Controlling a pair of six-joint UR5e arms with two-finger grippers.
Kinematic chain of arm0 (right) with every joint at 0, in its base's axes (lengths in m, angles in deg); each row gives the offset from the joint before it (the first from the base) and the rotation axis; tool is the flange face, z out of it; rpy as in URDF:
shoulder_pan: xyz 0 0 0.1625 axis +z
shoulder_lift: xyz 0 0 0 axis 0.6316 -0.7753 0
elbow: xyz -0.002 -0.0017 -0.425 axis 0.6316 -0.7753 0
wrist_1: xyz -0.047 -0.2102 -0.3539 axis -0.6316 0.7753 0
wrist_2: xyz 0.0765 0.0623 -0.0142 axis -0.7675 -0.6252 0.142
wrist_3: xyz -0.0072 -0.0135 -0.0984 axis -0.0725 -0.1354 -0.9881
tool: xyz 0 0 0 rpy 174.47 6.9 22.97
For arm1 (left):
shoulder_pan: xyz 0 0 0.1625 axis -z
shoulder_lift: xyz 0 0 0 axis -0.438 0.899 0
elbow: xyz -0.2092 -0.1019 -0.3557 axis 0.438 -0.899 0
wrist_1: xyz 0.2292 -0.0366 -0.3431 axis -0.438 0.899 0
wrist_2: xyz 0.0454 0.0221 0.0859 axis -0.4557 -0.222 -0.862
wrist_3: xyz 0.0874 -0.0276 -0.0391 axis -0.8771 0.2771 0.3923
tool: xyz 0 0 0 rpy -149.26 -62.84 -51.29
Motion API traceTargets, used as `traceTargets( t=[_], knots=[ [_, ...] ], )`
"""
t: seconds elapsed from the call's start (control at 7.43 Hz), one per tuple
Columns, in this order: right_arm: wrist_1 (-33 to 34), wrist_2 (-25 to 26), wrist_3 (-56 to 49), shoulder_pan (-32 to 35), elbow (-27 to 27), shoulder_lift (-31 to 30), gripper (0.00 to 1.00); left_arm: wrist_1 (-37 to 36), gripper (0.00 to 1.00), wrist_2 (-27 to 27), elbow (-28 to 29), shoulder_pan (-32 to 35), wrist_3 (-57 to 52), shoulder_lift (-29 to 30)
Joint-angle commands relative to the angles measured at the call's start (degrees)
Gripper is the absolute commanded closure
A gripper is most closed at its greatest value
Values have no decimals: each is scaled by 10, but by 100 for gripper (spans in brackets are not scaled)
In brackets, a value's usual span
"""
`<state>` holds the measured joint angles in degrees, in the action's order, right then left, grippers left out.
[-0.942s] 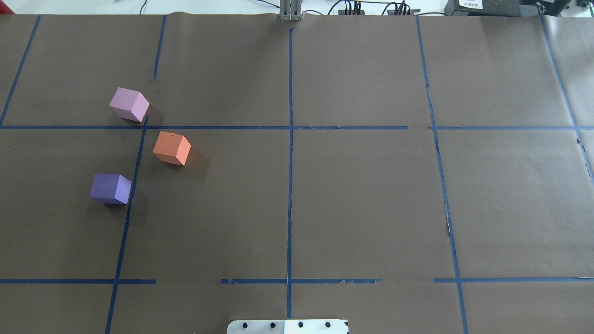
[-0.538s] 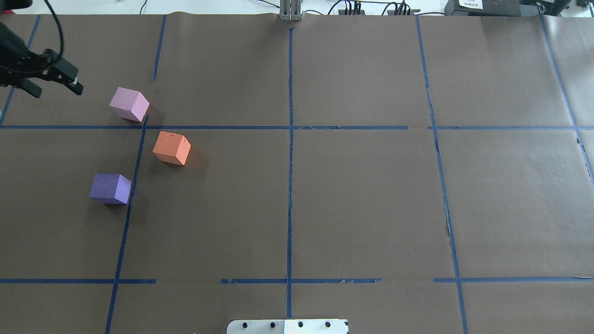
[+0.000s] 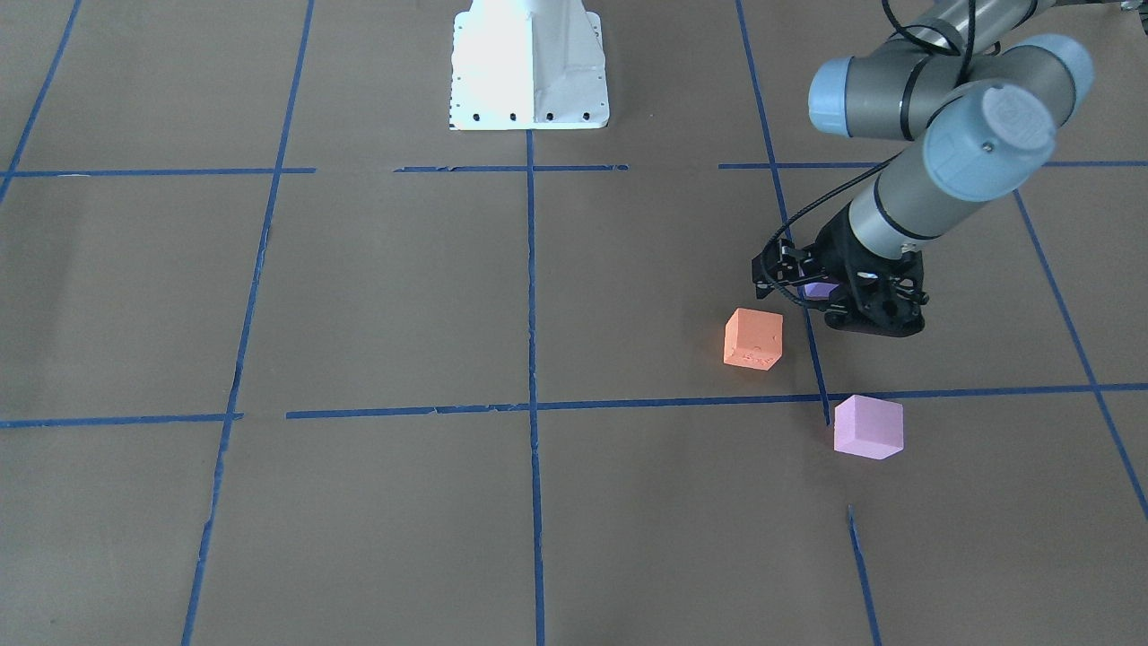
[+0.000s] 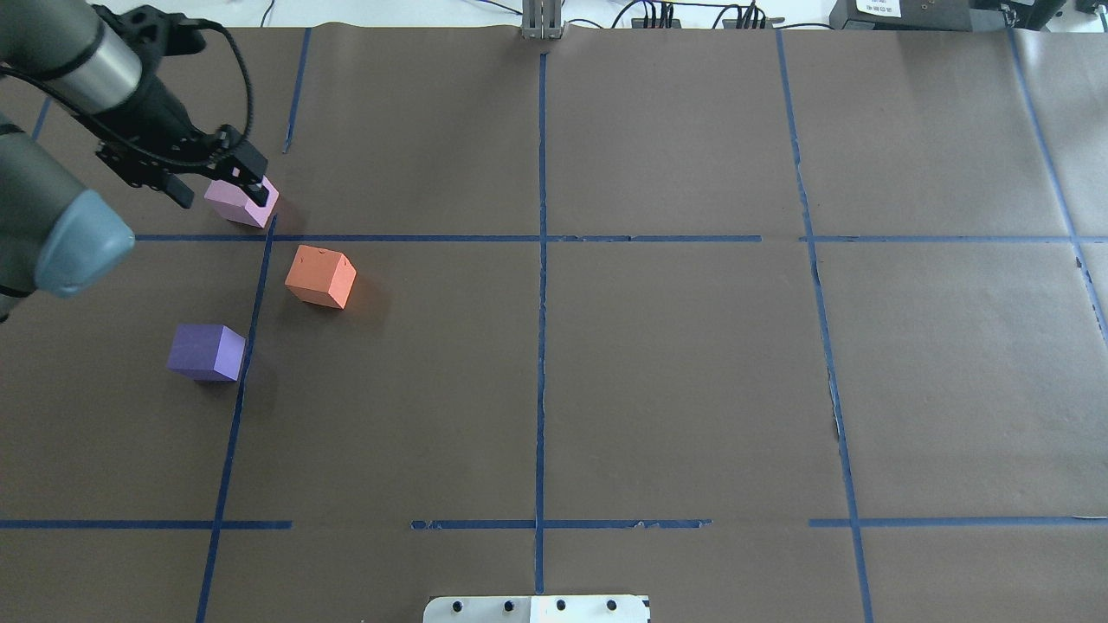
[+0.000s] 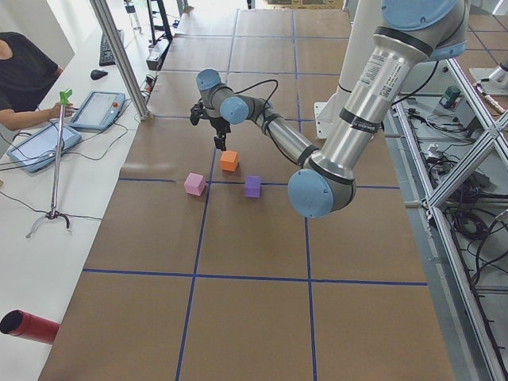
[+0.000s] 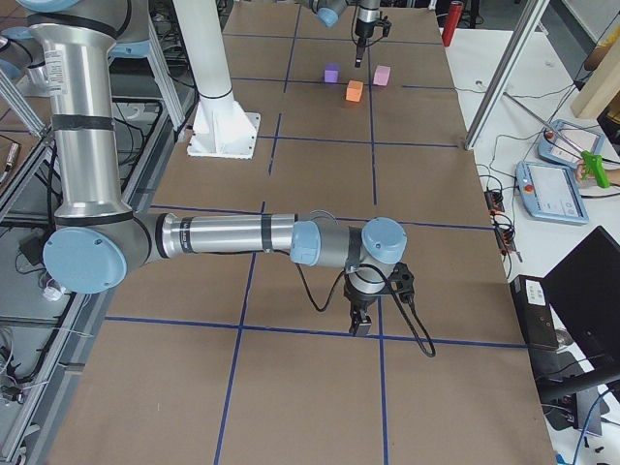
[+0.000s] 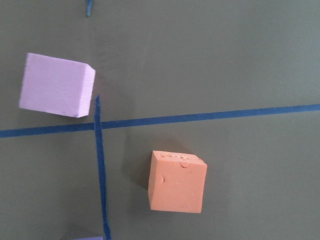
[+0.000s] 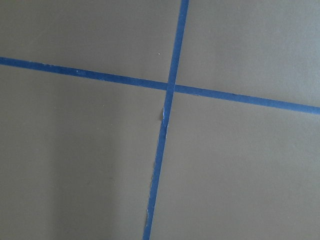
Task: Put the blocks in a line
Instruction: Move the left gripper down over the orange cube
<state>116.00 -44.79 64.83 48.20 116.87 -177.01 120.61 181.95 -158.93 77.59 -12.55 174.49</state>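
Three foam cubes lie apart on the brown table at my left. The pale pink block (image 4: 235, 208) is farthest, the orange block (image 4: 320, 277) is in the middle, and the violet-blue block (image 4: 206, 351) is nearest. My left gripper (image 4: 221, 192) hangs open and empty in the air over them and touches none. In the front view the left gripper (image 3: 839, 309) hides most of the violet-blue block (image 3: 816, 290). The left wrist view looks down on the pink block (image 7: 56, 85) and the orange block (image 7: 177, 181). My right gripper (image 6: 359, 327) hovers low at the table's far right; it is empty, but I cannot tell whether it is open.
Blue tape lines (image 4: 541, 260) divide the table into squares. The white robot base plate (image 3: 529, 63) stands at the middle of the robot's edge. An operator (image 5: 24, 71) sits past the table's far edge.
My left arm has come in from the overhead view's left edge and moved right, until its gripper is over the pink block. The three blocks have not moved.
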Motion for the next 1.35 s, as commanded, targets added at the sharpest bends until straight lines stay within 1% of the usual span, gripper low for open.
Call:
traceTargets(
  t=[0.0, 0.67, 1.21],
  knots=[
    [0, 0, 0, 0, 0, 0, 0, 64, 0, -24, 53, -29, 18, 4],
    [0, 0, -1, 0, 0, 0, 0, 108, 0, -47, 102, -34, 21, 10],
    [0, 0, 0, 0, 0, 0, 0, 115, 0, -47, 104, -48, 21, 8]
  ],
)
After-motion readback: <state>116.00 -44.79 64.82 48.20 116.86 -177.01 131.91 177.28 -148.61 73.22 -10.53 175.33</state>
